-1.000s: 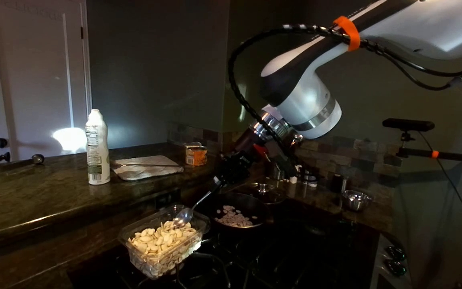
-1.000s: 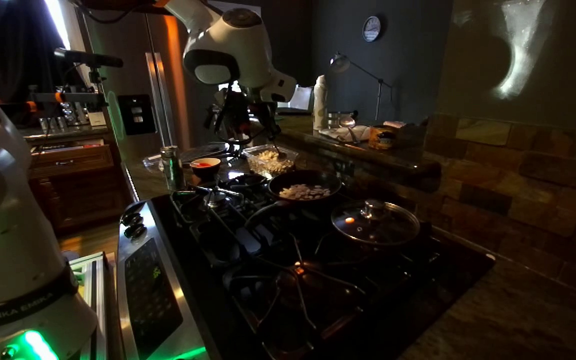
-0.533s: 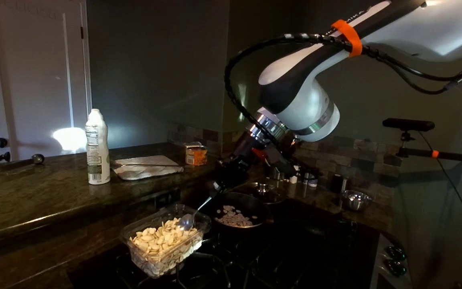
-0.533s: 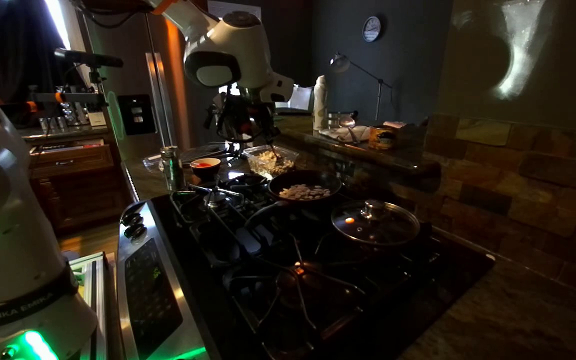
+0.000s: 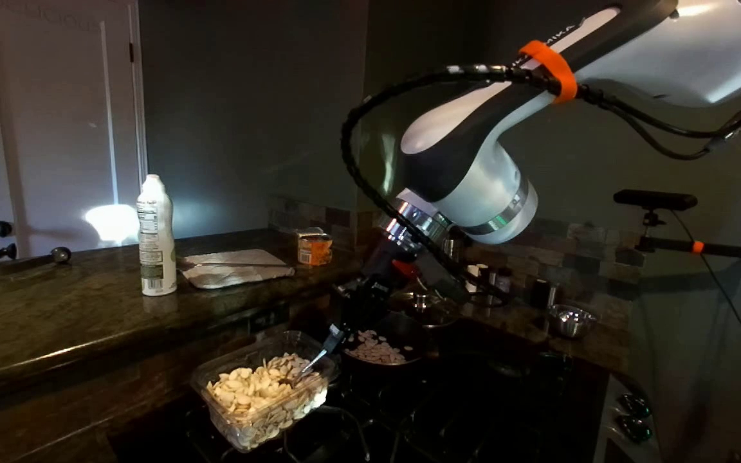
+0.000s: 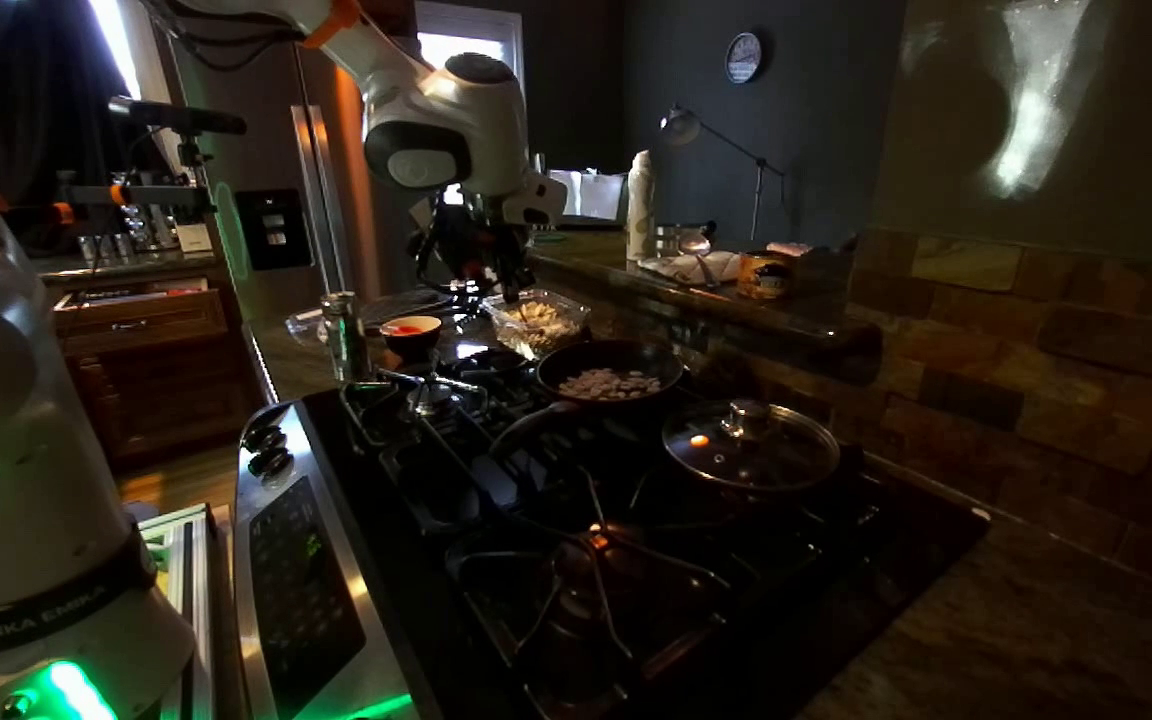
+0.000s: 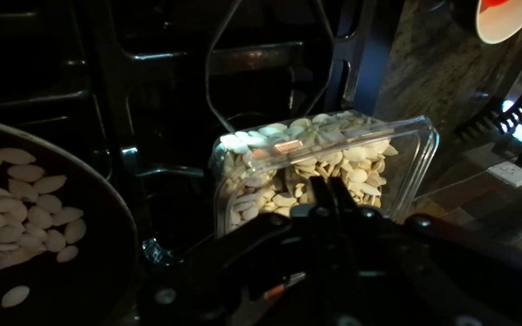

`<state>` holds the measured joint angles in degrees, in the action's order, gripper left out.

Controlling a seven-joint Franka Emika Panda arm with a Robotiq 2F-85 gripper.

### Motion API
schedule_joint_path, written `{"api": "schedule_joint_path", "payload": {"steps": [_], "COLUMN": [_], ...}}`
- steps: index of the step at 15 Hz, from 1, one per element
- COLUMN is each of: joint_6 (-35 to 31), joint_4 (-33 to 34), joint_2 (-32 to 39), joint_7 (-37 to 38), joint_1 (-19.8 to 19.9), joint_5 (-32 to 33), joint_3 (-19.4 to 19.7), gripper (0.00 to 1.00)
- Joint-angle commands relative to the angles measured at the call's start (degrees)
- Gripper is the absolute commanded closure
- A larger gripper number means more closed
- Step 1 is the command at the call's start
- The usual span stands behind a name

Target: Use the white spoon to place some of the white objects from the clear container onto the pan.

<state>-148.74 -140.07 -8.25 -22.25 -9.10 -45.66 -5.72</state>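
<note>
In an exterior view, the Robotiq gripper (image 5: 332,337) hangs near half past six in the frame, pinched around the handle of a spoon (image 5: 314,361), which slants down between seven and eight o'clock into a clear plastic tub (image 5: 248,354) — its lower end meets the pumpkin seeds (image 5: 248,389) heaped there. From the tub, a dark frying pan (image 5: 417,334) lies at two o'clock, partly behind the gripper, with a loose layer of the same seeds on its base. A tall white bottle (image 5: 158,238) stands upright at nine o'clock on the raised counter (image 5: 55,308). In an exterior view again, the tub sits at ten o'clock from the pan and a glass lid (image 6: 751,460) at four, while a small dark bowl (image 6: 410,347) with something red inside stands at nine. In the wrist view, the fingers (image 7: 319,192) rise from five o'clock, close together over the tub — the spoon is hard to make out there — and the pan shows between eight and nine.
</note>
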Motion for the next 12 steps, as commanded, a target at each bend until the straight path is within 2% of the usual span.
{"api": "schedule_joint_path", "payload": {"steps": [1, 6, 12], "joint_6": [-0.31, 1.84, 7.46], "joint_4": [-0.11, 1.1, 2.68], "joint_2": [3.15, 5.55, 8.07], "joint_7": [4.01, 5.24, -2.62], "joint_1": [-0.44, 0.19, 1.83], "joint_5": [-0.26, -5.61, -21.03], "joint_3": [-0.21, 1.0, 2.42], "gripper": [0.99, 0.99, 0.99]}}
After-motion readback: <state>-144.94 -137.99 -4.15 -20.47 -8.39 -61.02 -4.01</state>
